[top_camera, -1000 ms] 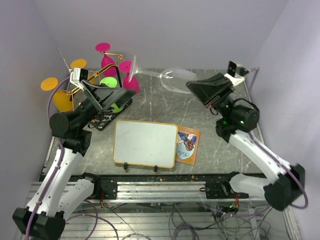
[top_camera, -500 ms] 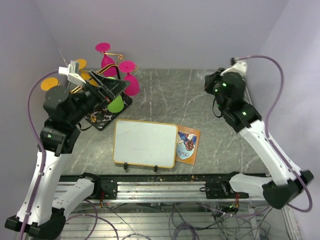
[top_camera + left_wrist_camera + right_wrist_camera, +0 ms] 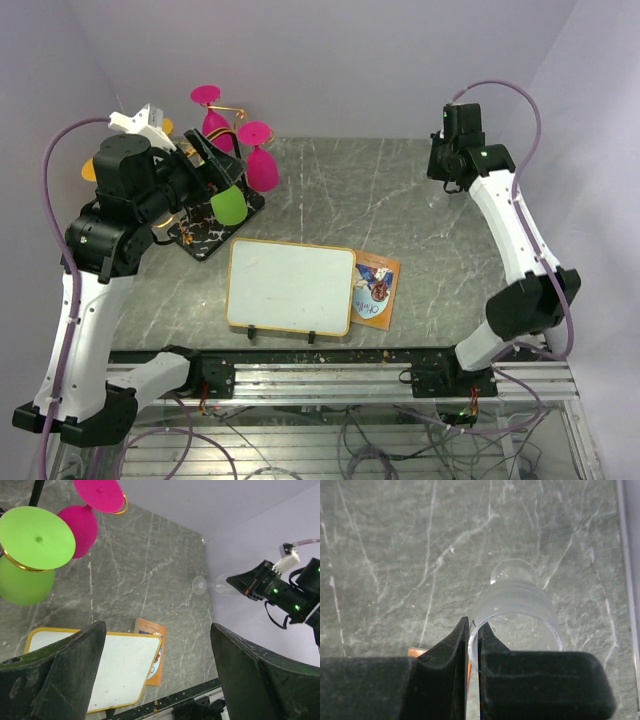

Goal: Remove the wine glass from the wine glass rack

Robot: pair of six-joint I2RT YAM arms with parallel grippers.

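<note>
Hanging at the far right side of the desk (image 3: 340, 190), a clear wine glass (image 3: 516, 611) is held by the right hand (image 3: 473, 626). The fingers are clenched on the rim, so that the thin wall of the bowl is pinched between them. The glass is seen tilted, its round foot pointing away from the wrist, with the grey veined surface behind it. It does not touch that surface.

The wine glass rack (image 3: 212, 238) is found at the far left of the desk, well apart from the held glass, with its black white-veined base set flat. Two pink glasses (image 3: 262, 168) and a green glass (image 3: 229, 208) are hung from its gold arms with their feet upward.

The left hand (image 3: 157, 627) is raised just beside the rack, near the green glass. Its fingers are spread wide and nothing is held between them.

A whiteboard (image 3: 290, 287) with a yellow frame is laid near the middle of the desk. An orange card (image 3: 378, 290) is seen at its right edge, one side tucked against the frame.
</note>
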